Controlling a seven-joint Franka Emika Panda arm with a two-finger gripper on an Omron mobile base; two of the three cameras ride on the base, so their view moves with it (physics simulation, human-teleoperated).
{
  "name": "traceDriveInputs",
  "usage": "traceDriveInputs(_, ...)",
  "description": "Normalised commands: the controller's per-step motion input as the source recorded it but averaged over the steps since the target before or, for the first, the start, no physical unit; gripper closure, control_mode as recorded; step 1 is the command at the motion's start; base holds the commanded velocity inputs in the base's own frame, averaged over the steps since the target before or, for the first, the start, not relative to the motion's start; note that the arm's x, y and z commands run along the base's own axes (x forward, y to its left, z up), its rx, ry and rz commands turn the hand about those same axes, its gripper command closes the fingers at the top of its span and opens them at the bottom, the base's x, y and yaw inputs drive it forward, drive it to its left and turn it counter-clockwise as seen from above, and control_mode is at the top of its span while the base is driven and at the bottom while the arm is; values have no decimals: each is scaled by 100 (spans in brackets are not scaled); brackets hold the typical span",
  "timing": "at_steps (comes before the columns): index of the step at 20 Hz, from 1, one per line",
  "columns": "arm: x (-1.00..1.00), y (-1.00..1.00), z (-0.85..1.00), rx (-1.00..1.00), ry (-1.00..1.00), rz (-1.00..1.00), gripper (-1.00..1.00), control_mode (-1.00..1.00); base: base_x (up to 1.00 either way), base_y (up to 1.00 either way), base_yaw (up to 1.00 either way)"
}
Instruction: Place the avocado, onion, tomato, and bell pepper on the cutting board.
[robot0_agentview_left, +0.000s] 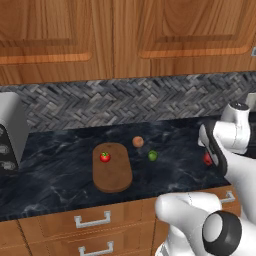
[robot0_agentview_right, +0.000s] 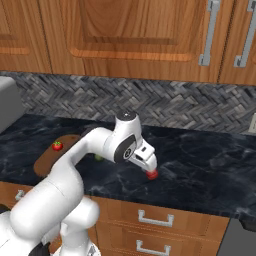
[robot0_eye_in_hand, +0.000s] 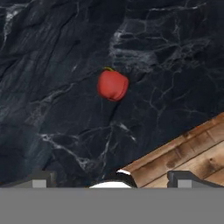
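We see our pincer (robot0_eye_in_hand: 111, 177) hanging released above the dark surface (robot0_agentview_left: 60, 165), the pepper (robot0_eye_in_hand: 112, 85) lying just below it. Farther left the avocado (robot0_agentview_left: 152, 155) and onion (robot0_agentview_left: 138, 142) sit beside the board (robot0_agentview_left: 113, 172), which carries the tomato (robot0_agentview_left: 105, 157)
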Motion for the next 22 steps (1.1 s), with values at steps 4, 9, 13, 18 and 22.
traceDriveInputs(4, 25, -23, -22, 3, 3, 0, -100, -100, 0, 0, 0)
traceDriveInputs(9, 27, -16, -16, 4, 6, 0, -100, -100, 0, 0, 0)
traceDriveInputs(13, 32, -4, -18, 3, 8, 0, -100, -100, 0, 0, 0)
traceDriveInputs(18, 33, -5, -18, 3, 7, 0, -100, -100, 0, 0, 0)
traceDriveInputs(22, 27, -15, -22, 3, 7, 0, -100, -100, 0, 0, 0)
